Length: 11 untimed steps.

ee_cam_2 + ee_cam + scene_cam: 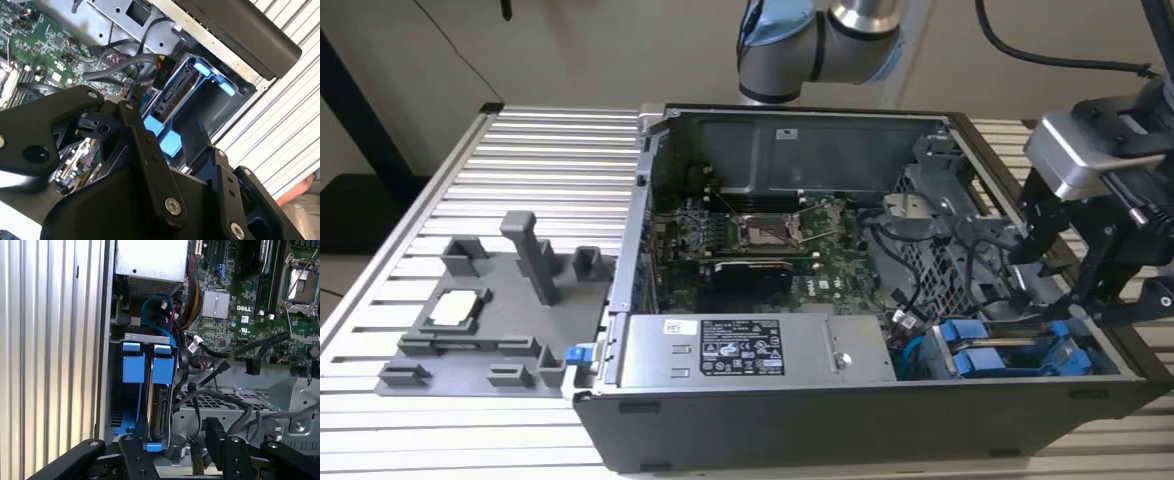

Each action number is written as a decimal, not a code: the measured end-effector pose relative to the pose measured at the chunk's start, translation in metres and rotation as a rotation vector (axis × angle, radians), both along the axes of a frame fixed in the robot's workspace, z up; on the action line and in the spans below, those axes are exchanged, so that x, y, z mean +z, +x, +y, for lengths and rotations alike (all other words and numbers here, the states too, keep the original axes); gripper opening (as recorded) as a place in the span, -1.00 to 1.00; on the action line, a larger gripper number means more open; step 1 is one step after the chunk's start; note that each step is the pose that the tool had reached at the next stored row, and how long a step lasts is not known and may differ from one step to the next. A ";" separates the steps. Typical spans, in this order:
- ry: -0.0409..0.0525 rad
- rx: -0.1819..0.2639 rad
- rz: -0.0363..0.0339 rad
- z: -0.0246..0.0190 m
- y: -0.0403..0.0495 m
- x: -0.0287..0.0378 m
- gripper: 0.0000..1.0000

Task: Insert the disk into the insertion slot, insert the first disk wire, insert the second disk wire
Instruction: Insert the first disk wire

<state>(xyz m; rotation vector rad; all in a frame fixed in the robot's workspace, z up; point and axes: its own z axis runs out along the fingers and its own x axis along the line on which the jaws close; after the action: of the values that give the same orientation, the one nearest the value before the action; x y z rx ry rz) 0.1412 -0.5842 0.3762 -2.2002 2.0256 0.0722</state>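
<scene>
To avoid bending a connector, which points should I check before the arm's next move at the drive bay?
1. Silver-grey disk in its blue plastic carrier seated in the slot: ok, handle level with the neighbouring blue carrier.
2. Black pincer open: ok, jaws apart.
3. Black plug with red and yellow wires joined to the disk: not ok, it appears to hang loose beside it.
4. Loose black cables clear of the pincer: cannot tell.

black cables (183, 362) beside disk (159, 412), tight clearance
</scene>
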 end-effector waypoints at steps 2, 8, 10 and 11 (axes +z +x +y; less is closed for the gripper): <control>0.0001 0.006 0.0043 0.0000 0.0028 0.0000 0.17; -0.0015 0.004 0.0205 0.0043 0.0053 0.0019 0.17; -0.0014 0.003 0.0204 0.0047 0.0055 0.0019 0.17; -0.0015 0.003 0.0204 0.0047 0.0055 0.0019 0.17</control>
<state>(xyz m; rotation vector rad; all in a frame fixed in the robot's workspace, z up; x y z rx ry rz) 0.1467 -0.5795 0.3781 -2.2124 2.0336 0.0939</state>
